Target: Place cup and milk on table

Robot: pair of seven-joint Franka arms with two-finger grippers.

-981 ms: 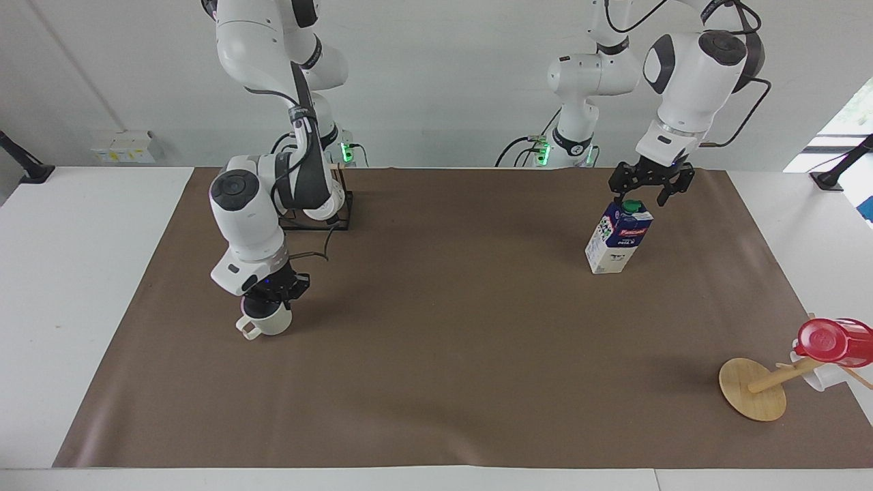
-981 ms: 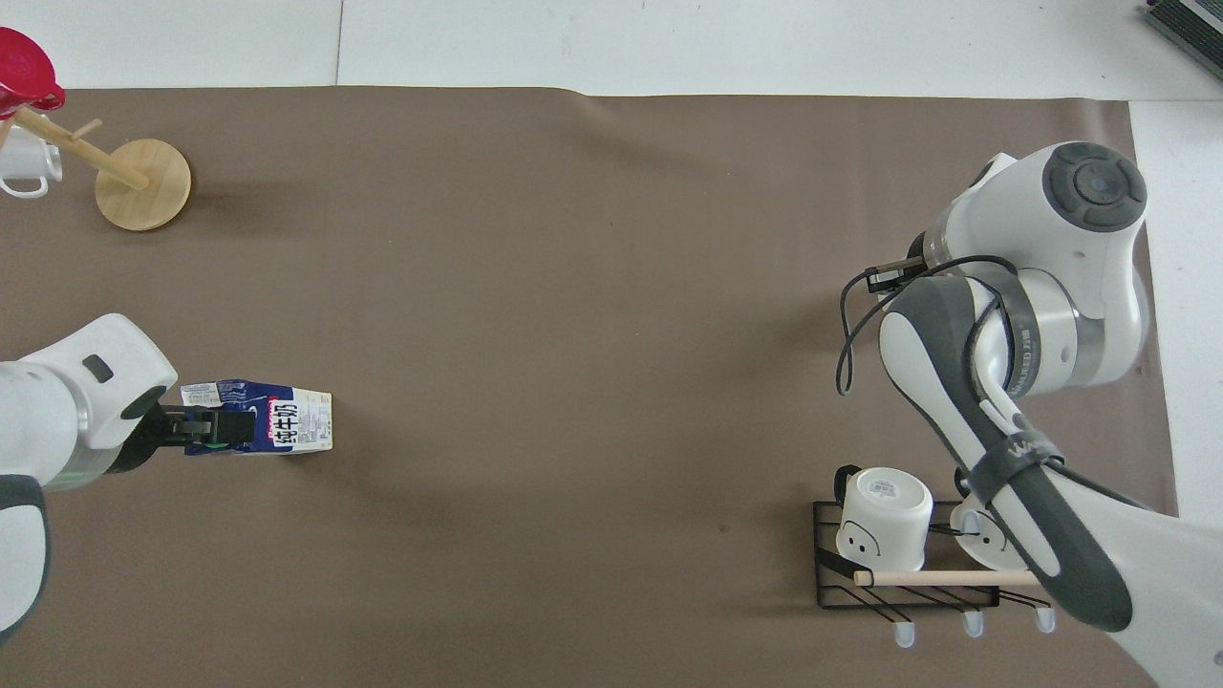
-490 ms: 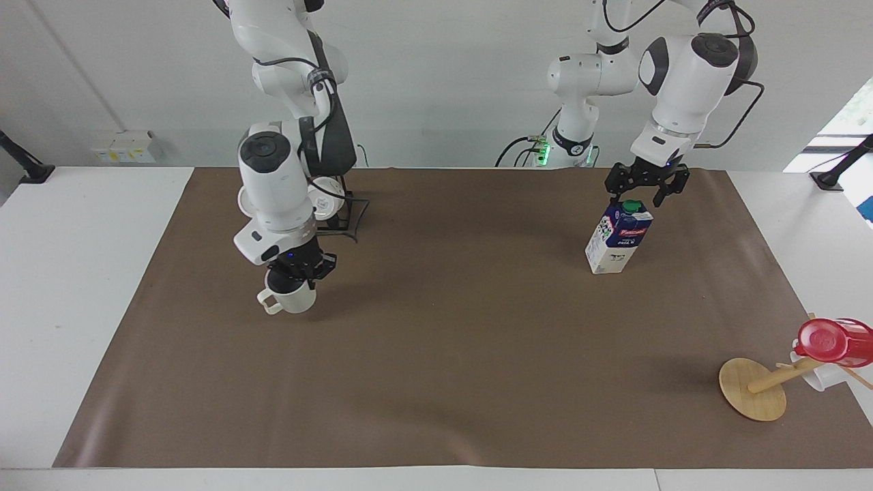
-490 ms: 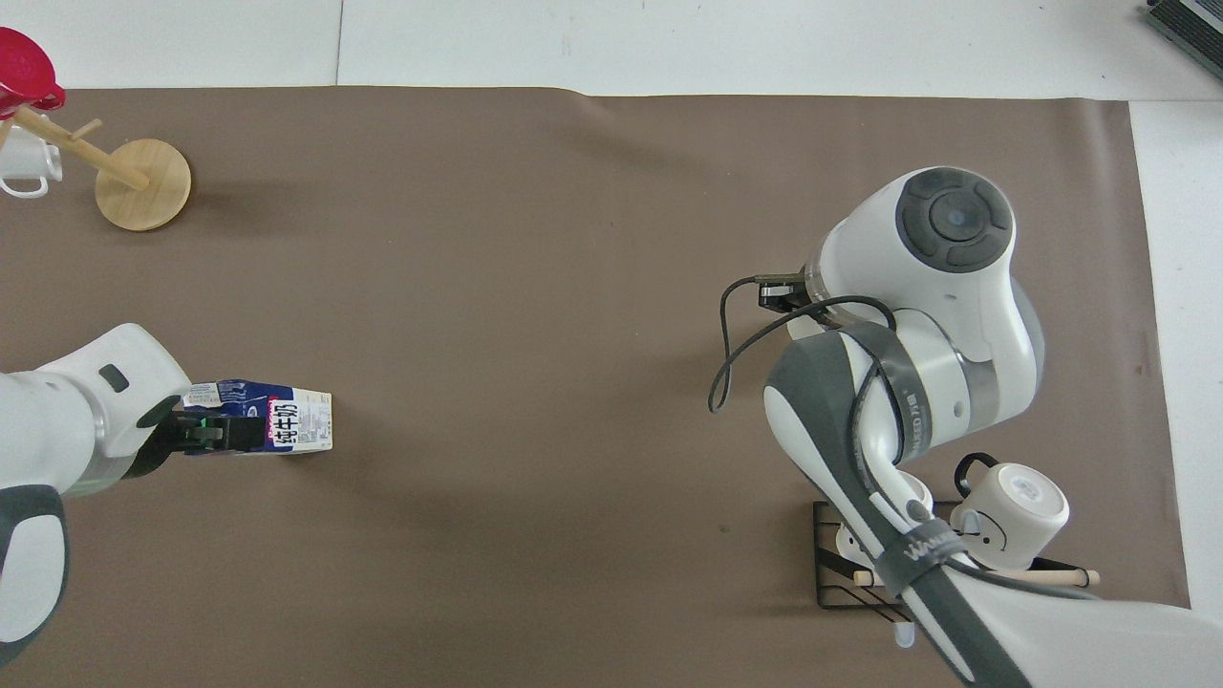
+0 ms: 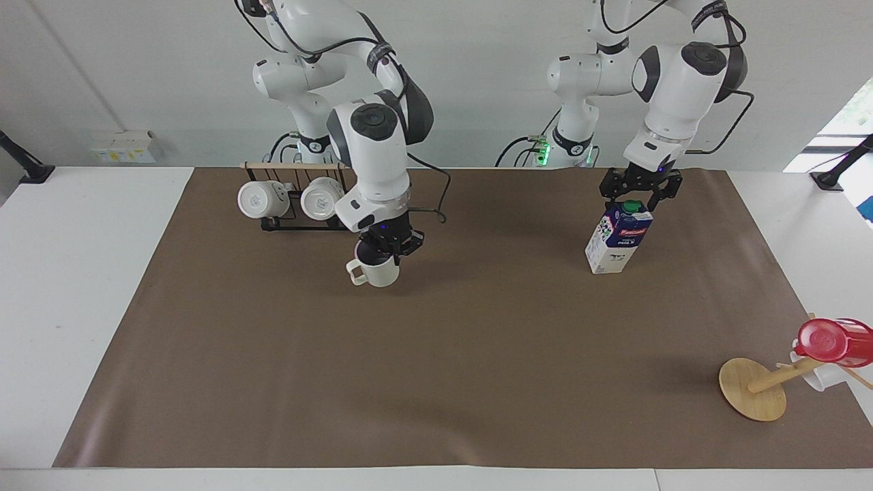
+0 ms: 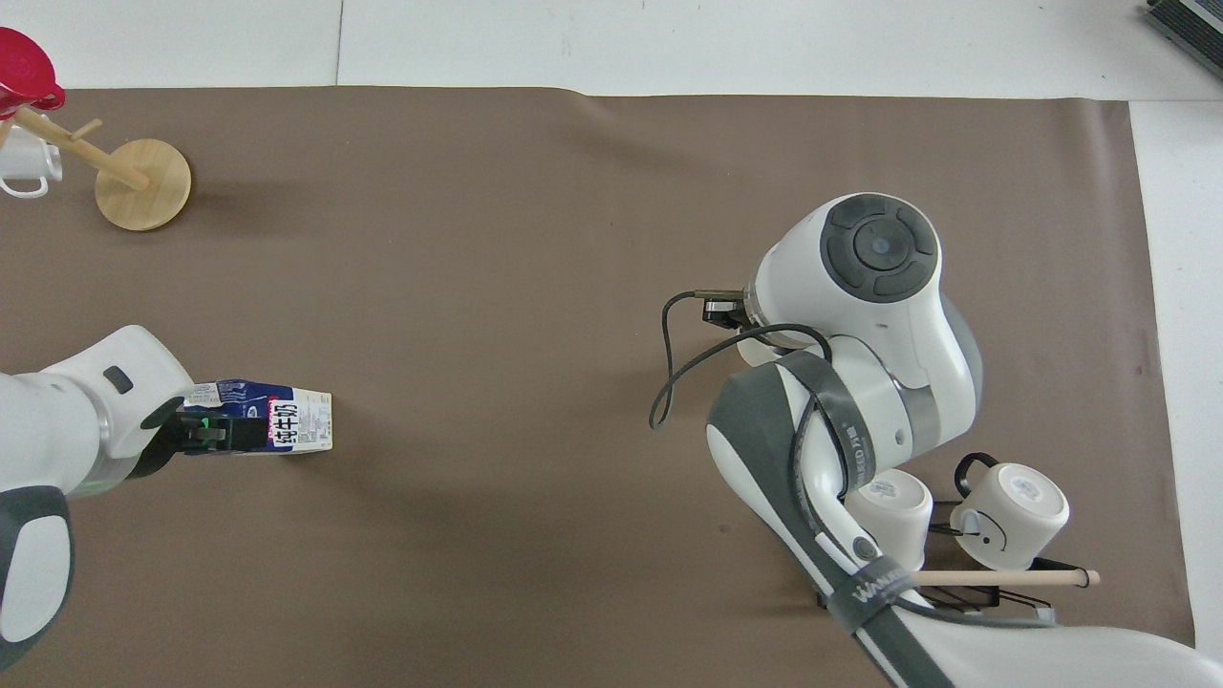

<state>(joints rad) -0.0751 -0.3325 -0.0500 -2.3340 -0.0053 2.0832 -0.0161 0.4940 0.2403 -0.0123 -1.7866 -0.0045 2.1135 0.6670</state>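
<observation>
Milk (image 5: 619,237) is standing upright on the brown mat (image 5: 477,382) toward the left arm's end of the table (image 5: 82,286), at about three o'clock in the facing view. The left gripper (image 5: 640,193) is hanging just over its green cap with fingers spread wide, touching nothing that can be made out; in the overhead view the left gripper (image 6: 196,435) is covering the carton's top, so the cap is barely showing. The right gripper (image 5: 387,247) is clamping the cup's (image 5: 374,271) rim, fingers closed on it, with the cup at about ten o'clock of the mat's centre, handle pointing toward the right arm's end. Whether the cup's base is resting on the mat or hanging above it is hard to tell. From overhead the right arm's wrist is hiding the cup entirely. Beside it, nearer the robots, a rack (image 5: 293,221) is carrying two white mugs (image 5: 260,199), partly covered by the arm from overhead. A wooden stand (image 5: 753,389) with a red cup (image 5: 833,341) is standing upright at the mat's edge, and a mug beneath the red cup is mostly hidden.
</observation>
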